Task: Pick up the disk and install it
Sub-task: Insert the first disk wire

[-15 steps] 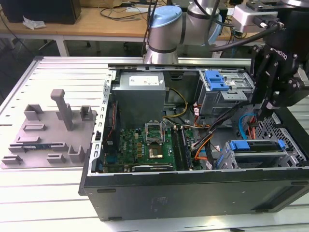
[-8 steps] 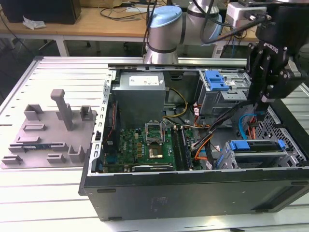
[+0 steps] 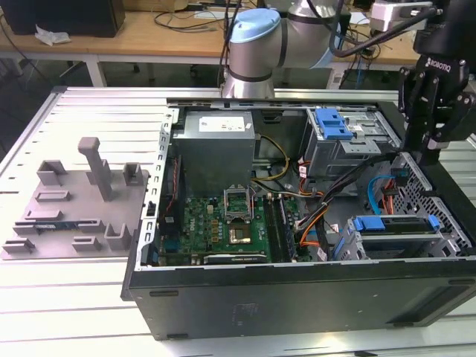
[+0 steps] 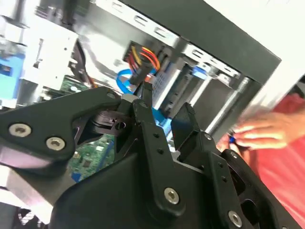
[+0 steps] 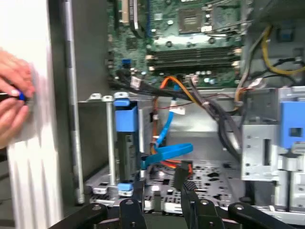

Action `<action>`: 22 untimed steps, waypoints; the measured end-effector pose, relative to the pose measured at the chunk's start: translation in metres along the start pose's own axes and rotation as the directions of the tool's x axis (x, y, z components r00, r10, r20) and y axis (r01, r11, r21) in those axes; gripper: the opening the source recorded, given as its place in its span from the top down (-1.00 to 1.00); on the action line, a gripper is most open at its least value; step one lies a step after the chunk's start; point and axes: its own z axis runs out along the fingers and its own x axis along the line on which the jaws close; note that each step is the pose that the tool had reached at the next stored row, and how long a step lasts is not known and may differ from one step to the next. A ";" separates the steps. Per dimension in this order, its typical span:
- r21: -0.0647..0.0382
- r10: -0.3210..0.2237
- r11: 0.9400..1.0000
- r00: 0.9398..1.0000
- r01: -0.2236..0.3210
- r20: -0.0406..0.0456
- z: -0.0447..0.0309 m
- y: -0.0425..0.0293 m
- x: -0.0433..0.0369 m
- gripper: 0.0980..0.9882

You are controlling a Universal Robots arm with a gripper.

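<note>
Slatted white metal worktable [image 3: 67, 104], one, carrying what we list below.

Item one is the disk [image 5: 125, 143], a flat silver hard drive in a blue plastic carrier. We find it standing on edge in the lower grey metal drive cage [image 3: 448, 242] at the exterior view's right. We judge it seated or nearly so, the carrier being there to ride the cage's rails.

Over the case's right-hand edge, beyond that cage, hangs one black two-fingered gripper [image 3: 425, 152]. Its fingers [image 4: 185, 114] are spread apart with nothing between them, which fits a drive resting in the bay rather than in a grasp.

Around it we count:
- one open black tower computer case [image 3: 297, 297], laid on its side with the panel off, we take it so the bays face upward
- one green motherboard [image 3: 216, 230]
- one grey power supply box [image 3: 216, 149]
- one looped blue flat cable [image 5: 167, 151]
- a second grey cage [image 3: 349, 152], topped by one blue plastic bracket [image 3: 332, 123]

Outside the case wall, one person's hand [image 5: 14, 95] pinches a small blue-tipped object. Apart, at the exterior view's left, sits one grey moulded fixture block [image 3: 74, 208] with upright posts.
</note>
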 end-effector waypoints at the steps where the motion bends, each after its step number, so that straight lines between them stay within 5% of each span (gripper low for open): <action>1: 0.001 0.001 1.000 1.000 -0.001 -0.009 0.0000 0.0000 -0.0005 0.23; 3: -0.002 0.012 1.000 1.000 -0.012 -0.019 0.0014 0.0001 -0.0022 0.23; 6: -0.015 0.011 1.000 1.000 -0.011 -0.022 0.0023 0.0009 -0.0246 0.23; 9: -0.017 0.007 1.000 1.000 -0.008 -0.031 0.0032 0.0012 -0.0385 0.23; 13: -0.018 0.007 1.000 1.000 -0.008 -0.026 0.0091 -0.0083 -0.0411 0.23; 14: -0.020 0.007 1.000 0.999 -0.008 -0.033 0.0091 -0.0088 -0.0411 0.23; 15: -0.033 0.003 0.999 0.999 -0.005 -0.049 0.0092 -0.0102 -0.0410 0.23; 17: -0.062 -0.004 0.998 0.998 0.000 -0.065 0.0093 -0.0110 -0.0411 0.23; 20: -0.072 0.023 0.997 0.994 -0.031 -0.110 0.0111 -0.0109 -0.0417 0.23; 22: -0.076 0.045 0.996 0.991 -0.055 -0.124 0.0120 -0.0109 -0.0420 0.23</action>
